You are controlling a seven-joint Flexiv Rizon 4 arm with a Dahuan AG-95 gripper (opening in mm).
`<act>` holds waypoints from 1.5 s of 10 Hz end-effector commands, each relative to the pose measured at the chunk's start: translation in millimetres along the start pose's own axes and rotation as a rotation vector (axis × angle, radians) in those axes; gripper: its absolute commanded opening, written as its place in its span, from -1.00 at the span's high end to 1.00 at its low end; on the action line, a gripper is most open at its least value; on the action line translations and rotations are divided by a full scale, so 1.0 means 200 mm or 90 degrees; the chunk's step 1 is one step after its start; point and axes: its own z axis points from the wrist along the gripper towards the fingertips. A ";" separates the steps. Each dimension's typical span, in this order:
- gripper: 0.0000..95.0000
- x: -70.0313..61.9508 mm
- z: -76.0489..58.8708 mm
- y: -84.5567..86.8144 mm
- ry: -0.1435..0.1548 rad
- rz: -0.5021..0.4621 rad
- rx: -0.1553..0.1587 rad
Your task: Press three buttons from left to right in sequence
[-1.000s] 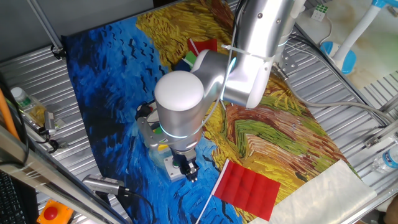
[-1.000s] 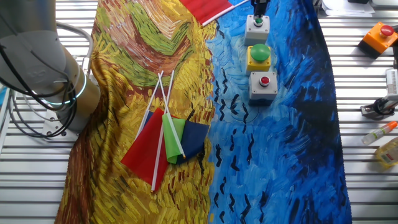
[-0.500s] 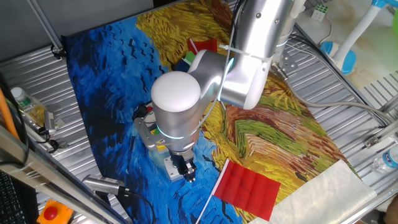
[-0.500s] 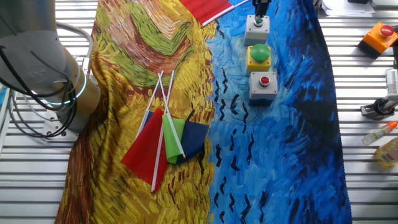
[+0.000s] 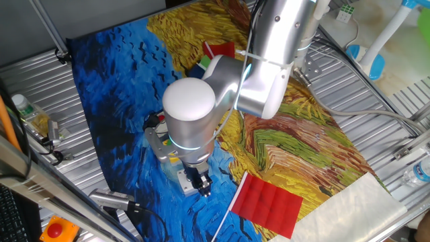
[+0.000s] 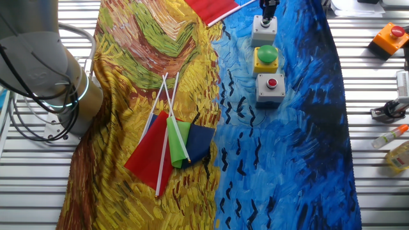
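Observation:
Three button boxes stand in a row on the blue part of the painted cloth. The grey box with a small red button (image 6: 270,87) is nearest in the other fixed view, then the yellow box with a large green button (image 6: 266,57), then a grey box (image 6: 264,29). My gripper (image 6: 268,18) comes down from the top edge onto that last box's top and covers its button. In one fixed view the gripper (image 5: 201,183) stands on this grey box (image 5: 184,179), and the arm hides most of the other two boxes. Neither view shows a gap or contact between the fingertips.
A red flag (image 5: 269,202) lies just right of the gripper. A bundle of red, green and blue flags (image 6: 171,144) lies on the yellow part of the cloth. An orange box with a red button (image 6: 391,37) and bottles (image 6: 397,155) sit on the metal slats beside the cloth.
The gripper has shifted slightly sideways at the far grey box, whose small green button showed a second ago and is now covered. Nothing else moved.

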 end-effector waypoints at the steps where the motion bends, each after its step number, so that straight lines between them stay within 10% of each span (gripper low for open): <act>1: -0.20 0.00 0.00 0.00 0.001 0.000 0.000; 8: -0.20 -0.01 0.04 0.00 -0.001 0.002 0.001; 15: -0.20 0.02 -0.06 0.00 -0.007 -0.001 0.000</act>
